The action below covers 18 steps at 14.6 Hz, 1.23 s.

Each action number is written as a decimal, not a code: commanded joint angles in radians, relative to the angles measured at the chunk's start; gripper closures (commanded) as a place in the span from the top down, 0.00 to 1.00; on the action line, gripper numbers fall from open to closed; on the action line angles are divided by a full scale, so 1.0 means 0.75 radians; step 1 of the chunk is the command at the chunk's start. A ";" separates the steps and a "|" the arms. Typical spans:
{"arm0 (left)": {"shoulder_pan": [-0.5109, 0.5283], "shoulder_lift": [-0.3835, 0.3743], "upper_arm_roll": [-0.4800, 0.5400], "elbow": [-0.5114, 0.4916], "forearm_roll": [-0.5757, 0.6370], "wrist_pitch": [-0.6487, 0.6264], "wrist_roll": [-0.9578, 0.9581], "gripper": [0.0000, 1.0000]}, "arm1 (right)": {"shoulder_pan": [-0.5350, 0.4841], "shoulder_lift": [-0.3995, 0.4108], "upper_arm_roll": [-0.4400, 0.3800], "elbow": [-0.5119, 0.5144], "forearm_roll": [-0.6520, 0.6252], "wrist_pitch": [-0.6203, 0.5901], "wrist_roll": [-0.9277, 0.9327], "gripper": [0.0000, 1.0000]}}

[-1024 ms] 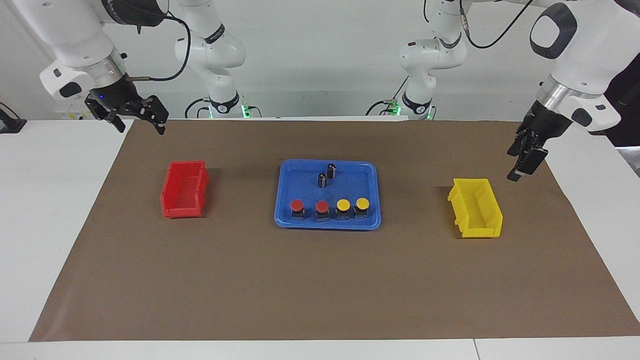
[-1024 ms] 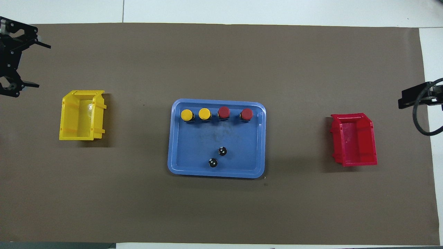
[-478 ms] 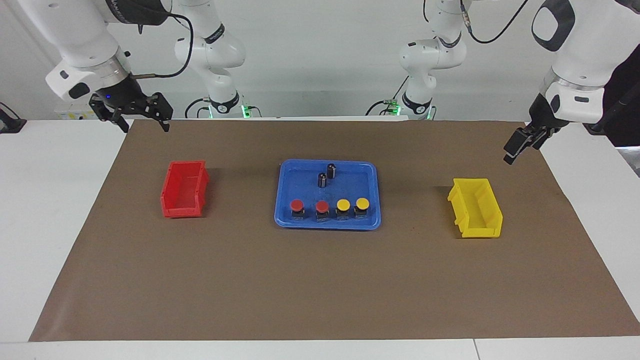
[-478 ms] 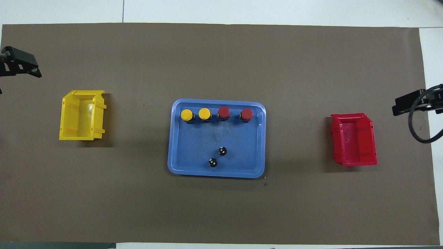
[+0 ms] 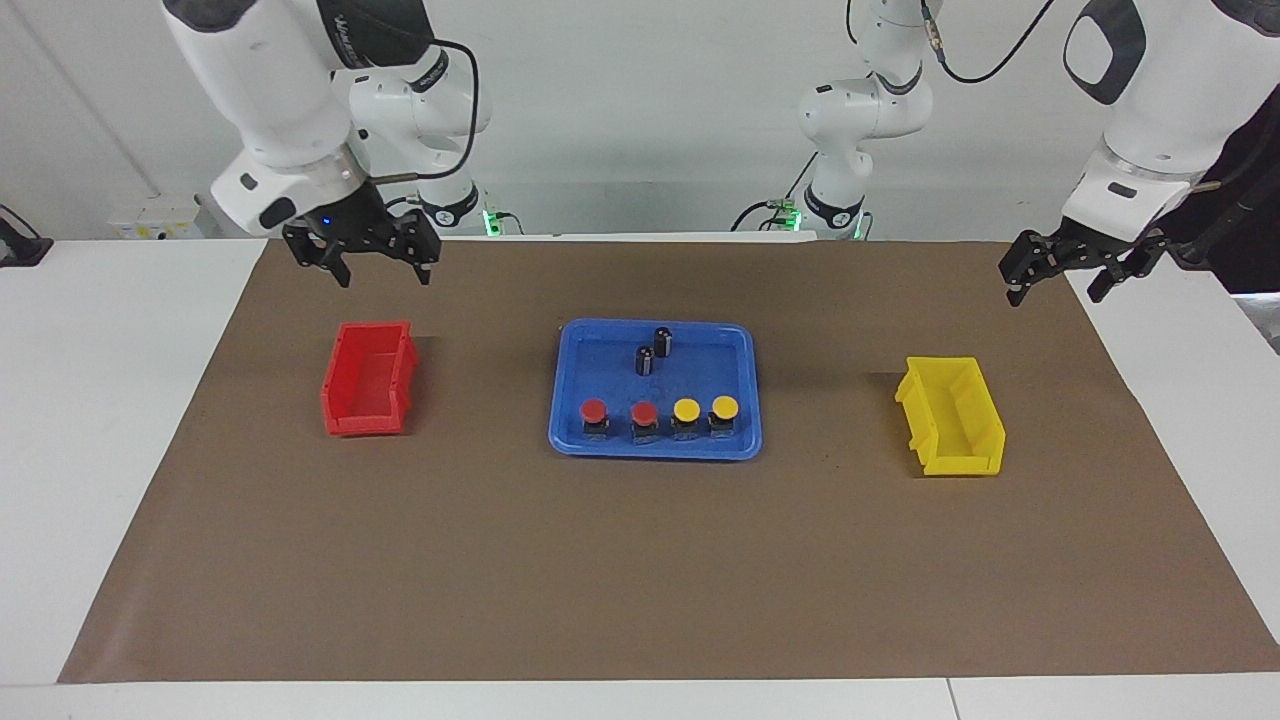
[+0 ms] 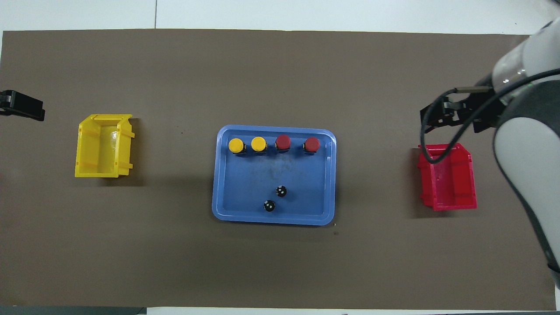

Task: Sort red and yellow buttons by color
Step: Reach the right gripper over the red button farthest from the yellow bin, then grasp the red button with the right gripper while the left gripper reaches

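- In the overhead view, your left gripper [image 6: 22, 106] is cut off by the picture's edge; only one dark tip shows
- There the red bin [image 6: 448, 177] is partly hidden under the right arm's cable

Brown paper sheet [image 5: 640, 560] covers most of the white counter [image 5: 90, 420]. At its middle sits a blue tray [image 5: 570, 400], and standing upright in it are two small dark cylinders [image 5: 653, 351], close together in the part of the tray nearer to the robots. A red bin [image 5: 368, 378] rests toward the right arm's end, empty. A yellow bin [image 5: 950, 416] rests toward the left arm's end, empty too. Both bins lie well apart from the tray.
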 commanded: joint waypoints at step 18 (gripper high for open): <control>-0.071 -0.224 -0.031 -0.393 -0.178 0.264 -0.108 1.00 | 0.311 0.170 0.073 -0.553 -0.149 0.914 0.503 1.00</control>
